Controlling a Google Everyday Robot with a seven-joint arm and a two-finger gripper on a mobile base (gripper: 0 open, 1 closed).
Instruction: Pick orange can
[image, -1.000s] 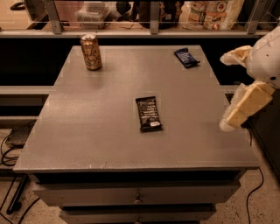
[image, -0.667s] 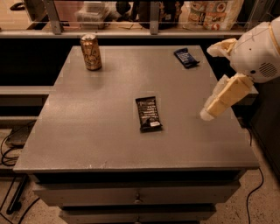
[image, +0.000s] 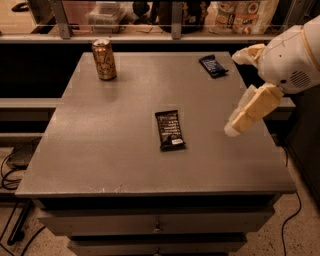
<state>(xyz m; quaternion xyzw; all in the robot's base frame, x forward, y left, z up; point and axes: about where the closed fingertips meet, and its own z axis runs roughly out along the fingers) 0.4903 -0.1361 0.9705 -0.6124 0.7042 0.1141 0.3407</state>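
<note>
The orange can (image: 104, 59) stands upright at the far left corner of the grey table (image: 115, 145); it has an orange-gold body with pale markings and a silvery top. My gripper (image: 233, 94) hangs over the table's right side, far to the right of the can. Its two cream fingers (image: 251, 109) are spread apart with nothing between them. The white arm housing (image: 292, 55) is behind it at the right edge of the view.
A flat dark snack-bar wrapper (image: 169, 129) lies in the middle of the table. A second dark wrapper (image: 213, 65) lies at the far right corner, just left of the gripper. A shelf with bags and containers (image: 240, 12) runs behind the table. Cables (image: 12, 170) lie on the floor at left.
The gripper has moved left from beyond the table's right edge to over its right side. The can and both wrappers have not moved.
</note>
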